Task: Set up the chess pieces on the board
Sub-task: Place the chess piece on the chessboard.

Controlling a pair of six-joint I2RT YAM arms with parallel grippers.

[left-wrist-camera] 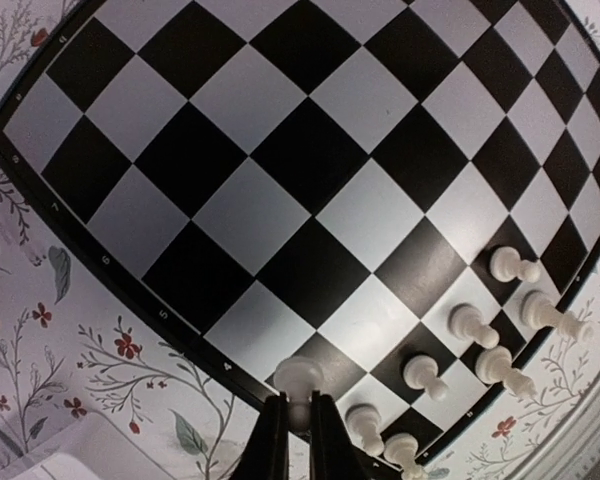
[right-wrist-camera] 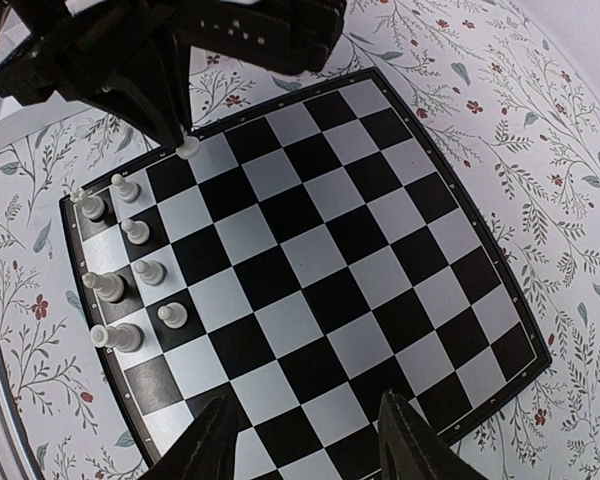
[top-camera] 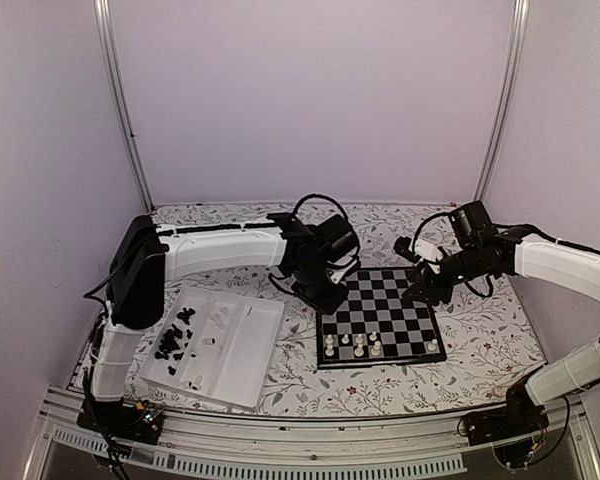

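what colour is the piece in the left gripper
Cream-white; the piece in the left gripper shows best in the left wrist view.

The board shows a smooth, faintly glossy face of black and silver-grey checks, its cream chess pieces look like shiny moulded plastic, the white tray at its 9 o'clock reads as smooth plastic, and the floral table cover beneath looks matt.
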